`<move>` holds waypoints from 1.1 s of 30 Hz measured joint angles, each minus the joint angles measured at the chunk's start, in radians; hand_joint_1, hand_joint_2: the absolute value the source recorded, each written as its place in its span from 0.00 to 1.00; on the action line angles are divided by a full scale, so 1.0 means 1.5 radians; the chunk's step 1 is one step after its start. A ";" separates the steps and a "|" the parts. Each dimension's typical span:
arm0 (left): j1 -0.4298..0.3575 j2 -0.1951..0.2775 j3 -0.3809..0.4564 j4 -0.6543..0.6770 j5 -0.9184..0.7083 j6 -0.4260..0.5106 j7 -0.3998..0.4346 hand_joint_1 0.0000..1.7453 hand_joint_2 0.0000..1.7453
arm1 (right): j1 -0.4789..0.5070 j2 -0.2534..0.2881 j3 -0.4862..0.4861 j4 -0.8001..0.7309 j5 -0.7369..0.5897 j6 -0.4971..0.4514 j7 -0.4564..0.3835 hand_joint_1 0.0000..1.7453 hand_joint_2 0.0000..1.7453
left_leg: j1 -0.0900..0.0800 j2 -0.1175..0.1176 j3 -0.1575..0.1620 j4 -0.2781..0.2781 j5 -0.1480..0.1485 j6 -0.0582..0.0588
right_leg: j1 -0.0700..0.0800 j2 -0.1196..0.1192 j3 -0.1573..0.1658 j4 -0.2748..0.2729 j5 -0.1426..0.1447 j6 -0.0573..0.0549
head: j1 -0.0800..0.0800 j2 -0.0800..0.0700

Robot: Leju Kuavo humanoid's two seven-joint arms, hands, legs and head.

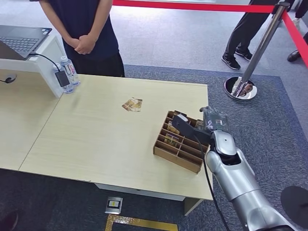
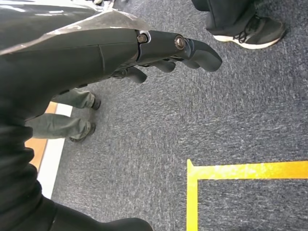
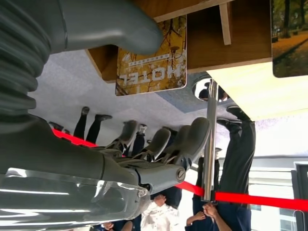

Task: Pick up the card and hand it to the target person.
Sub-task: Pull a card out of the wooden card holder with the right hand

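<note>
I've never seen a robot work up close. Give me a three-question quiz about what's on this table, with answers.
1. True or false: the right hand is over the wooden tray.
2. Where does the loose card lie? A) in the tray B) on the table C) on the floor
3. What word is printed on the card in the tray, as the right wrist view shows it?

Key: 1 true; 2 B; 3 HOTEL.
</note>
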 joint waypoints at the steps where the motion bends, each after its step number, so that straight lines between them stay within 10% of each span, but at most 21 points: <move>1: 0.000 0.000 0.000 0.000 0.000 0.000 0.000 0.00 1.00 | 0.000 0.000 0.000 0.000 0.000 0.000 0.000 0.36 1.00 | 0.000 0.000 0.000 0.000 0.000 0.000 | 0.000 0.000 0.000 0.000 0.000 0.000 | 0.000 0.000; 33: 0.000 0.000 0.000 0.000 -0.002 -0.001 -0.001 0.00 1.00 | 0.016 -0.001 0.000 -0.033 0.012 0.002 0.010 0.70 1.00 | 0.000 0.000 0.000 0.000 0.000 0.000 | 0.000 0.000 0.000 0.000 0.000 0.000 | 0.000 0.000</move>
